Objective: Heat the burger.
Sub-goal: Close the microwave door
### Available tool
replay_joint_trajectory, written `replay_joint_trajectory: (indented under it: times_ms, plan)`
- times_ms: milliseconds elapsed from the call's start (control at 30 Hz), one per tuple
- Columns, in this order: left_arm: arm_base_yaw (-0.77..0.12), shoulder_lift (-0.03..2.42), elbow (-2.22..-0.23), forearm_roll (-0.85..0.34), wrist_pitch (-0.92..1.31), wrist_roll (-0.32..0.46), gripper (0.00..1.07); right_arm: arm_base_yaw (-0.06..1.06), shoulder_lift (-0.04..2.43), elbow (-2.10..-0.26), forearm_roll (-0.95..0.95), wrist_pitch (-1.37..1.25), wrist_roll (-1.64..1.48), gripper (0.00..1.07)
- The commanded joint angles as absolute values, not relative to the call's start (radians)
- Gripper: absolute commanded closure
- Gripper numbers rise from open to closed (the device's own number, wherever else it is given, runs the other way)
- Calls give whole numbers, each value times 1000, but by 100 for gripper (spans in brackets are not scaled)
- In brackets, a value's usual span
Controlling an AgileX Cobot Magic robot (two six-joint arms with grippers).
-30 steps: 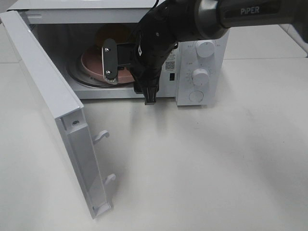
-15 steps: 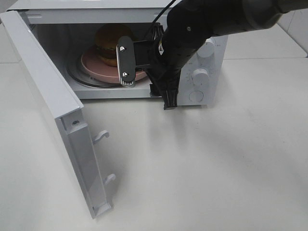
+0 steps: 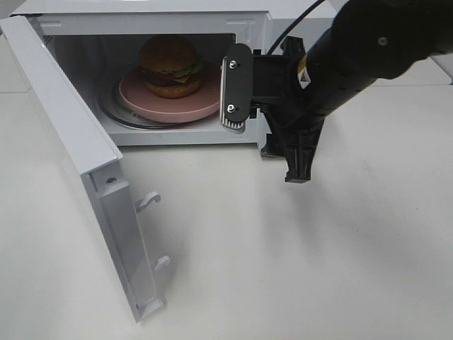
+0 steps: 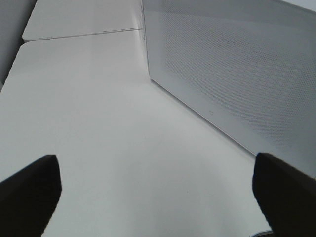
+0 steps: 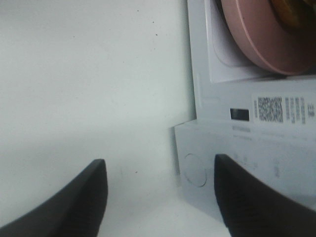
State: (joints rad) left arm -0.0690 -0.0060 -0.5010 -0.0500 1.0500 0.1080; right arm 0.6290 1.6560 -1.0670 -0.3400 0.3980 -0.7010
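The right claw point(image 5: 160, 197), jaws partly open and empty, has drawn back out of the microwave point(image 3: 156, 10), leaving the burger point(image 3: 170, 65) on the pink plate point(image 3: 141, 100) inside, with the door point(image 3: 60, 124) yet to be shut before heating.

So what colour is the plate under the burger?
Pink. The plate under the burger shows best from the exterior high camera.

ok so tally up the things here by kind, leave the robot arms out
white box-shaped microwave oven, door open: 1
round glass turntable: 1
round pink plate: 1
round burger with golden-brown bun: 1
total: 4
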Motion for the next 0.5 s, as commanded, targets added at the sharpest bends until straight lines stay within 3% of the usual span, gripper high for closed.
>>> replay_joint_trajectory:
  times_ms: [33,300,500]
  plan:
    - [-73,-23,-498,-52,1040,108,9,618,1593,-1019,-341,397,-606,45]
    - [-73,-23,-498,-52,1040,108,9,601,1381,-888,-338,404,-310,45]
    - [-73,-23,-498,-52,1040,108,9,499,1233,-835,-329,498,-98,45]
